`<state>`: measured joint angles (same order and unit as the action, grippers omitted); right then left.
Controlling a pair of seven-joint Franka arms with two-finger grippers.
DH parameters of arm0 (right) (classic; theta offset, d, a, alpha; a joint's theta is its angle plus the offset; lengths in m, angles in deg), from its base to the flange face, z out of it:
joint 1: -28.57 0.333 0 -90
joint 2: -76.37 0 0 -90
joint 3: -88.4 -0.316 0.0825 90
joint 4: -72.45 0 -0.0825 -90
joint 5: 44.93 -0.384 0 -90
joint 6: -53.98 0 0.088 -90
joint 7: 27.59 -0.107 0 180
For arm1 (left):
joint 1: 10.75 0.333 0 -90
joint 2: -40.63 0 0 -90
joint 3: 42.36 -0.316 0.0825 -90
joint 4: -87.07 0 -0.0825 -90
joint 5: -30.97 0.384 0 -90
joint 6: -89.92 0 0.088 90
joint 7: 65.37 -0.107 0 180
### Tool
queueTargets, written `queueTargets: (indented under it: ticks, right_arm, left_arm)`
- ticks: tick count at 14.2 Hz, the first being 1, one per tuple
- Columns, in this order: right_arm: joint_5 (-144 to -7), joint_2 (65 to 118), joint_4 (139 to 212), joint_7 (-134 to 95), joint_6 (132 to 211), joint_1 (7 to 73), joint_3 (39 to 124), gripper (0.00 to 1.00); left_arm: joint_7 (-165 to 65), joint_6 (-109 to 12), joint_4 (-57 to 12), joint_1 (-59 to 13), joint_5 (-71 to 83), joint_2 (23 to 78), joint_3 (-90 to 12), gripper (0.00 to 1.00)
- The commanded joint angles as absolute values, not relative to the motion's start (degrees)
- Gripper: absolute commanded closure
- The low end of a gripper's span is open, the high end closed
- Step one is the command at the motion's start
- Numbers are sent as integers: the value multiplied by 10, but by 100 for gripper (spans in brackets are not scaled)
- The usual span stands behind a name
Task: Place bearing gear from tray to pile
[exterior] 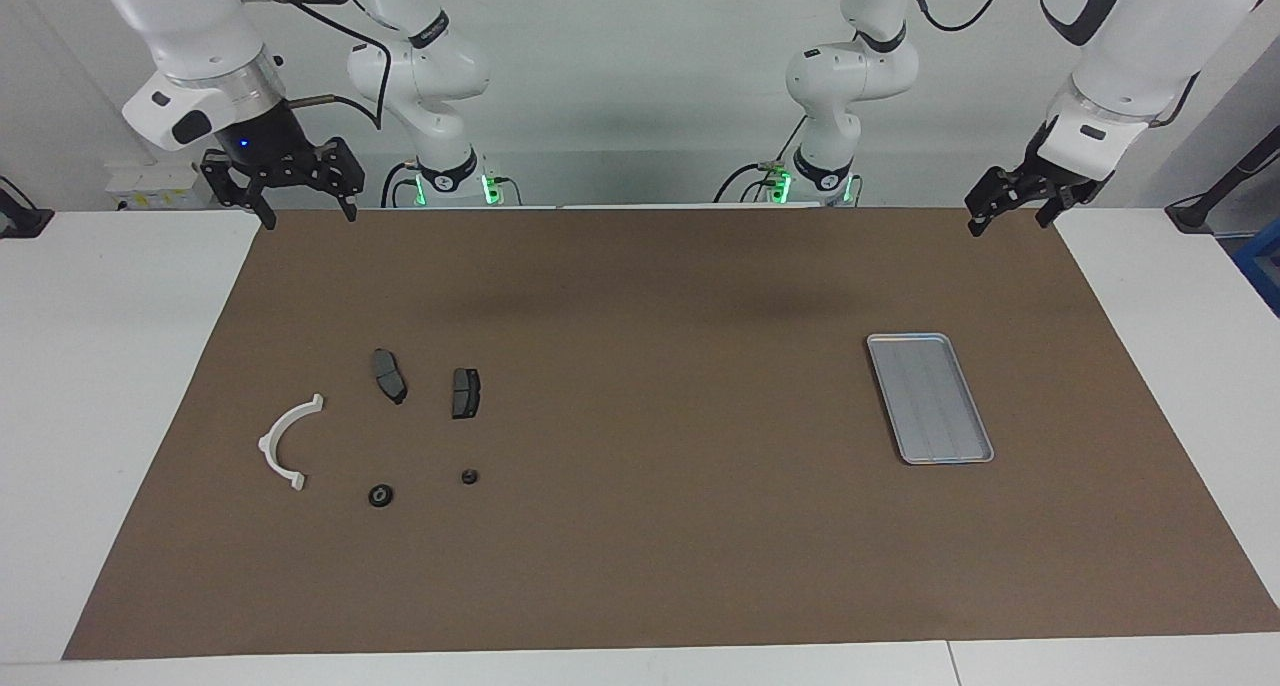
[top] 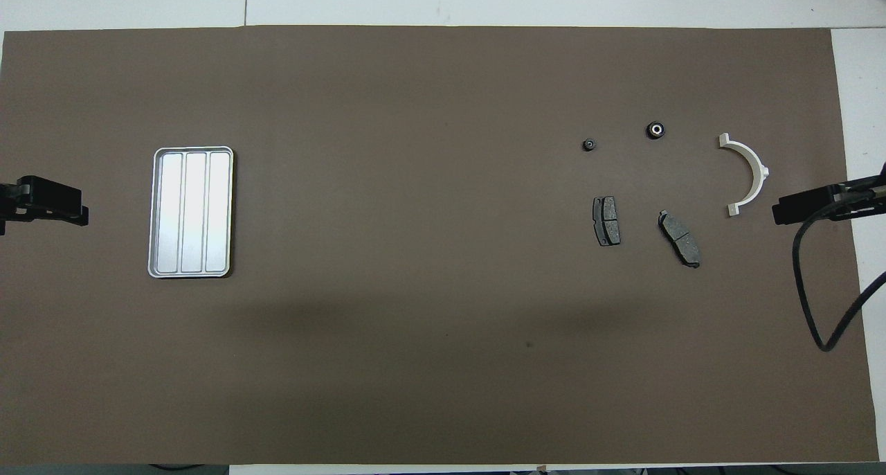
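Facing view: the tray [exterior: 930,398] lies bare at the left arm's end of the surface [exterior: 650,566]. The bearing gear [exterior: 380,496] rests in the pile at the right arm's end, by the white bracket [exterior: 285,441], two dark plates [exterior: 389,375] and a smaller black part [exterior: 468,476]. The right tool [exterior: 281,188], fingers apart and empty, hangs high over the middle of the mat's short edge there, well apart from the gear. The left tool [exterior: 1010,206], also spread and empty, waits over the middle of the opposite edge.

Overhead view: the gear [top: 655,129] lies farther from the robots than the plates; the right tool [top: 806,205] shows just beside the bracket [top: 746,174], the left tool [top: 48,201] near the tray [top: 192,212].

A brown mat [exterior: 640,526] covers a white table [exterior: 100,366] before a pale wall [exterior: 640,66].
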<state>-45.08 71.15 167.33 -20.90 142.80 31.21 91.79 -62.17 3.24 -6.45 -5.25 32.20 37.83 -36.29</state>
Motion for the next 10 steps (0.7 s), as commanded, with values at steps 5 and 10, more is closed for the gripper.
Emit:
queueTargets:
  ticks: [5, 10]
  right_arm:
    - [-423, 712, 1683, -221, 1442, 309, 912, 0]
    - [-412, 715, 1683, -221, 1450, 308, 907, 0]
  left_arm:
    - [-626, 36, -74, -53, 320, 370, -363, 0]
    - [-626, 36, -74, -53, 320, 370, -363, 0]
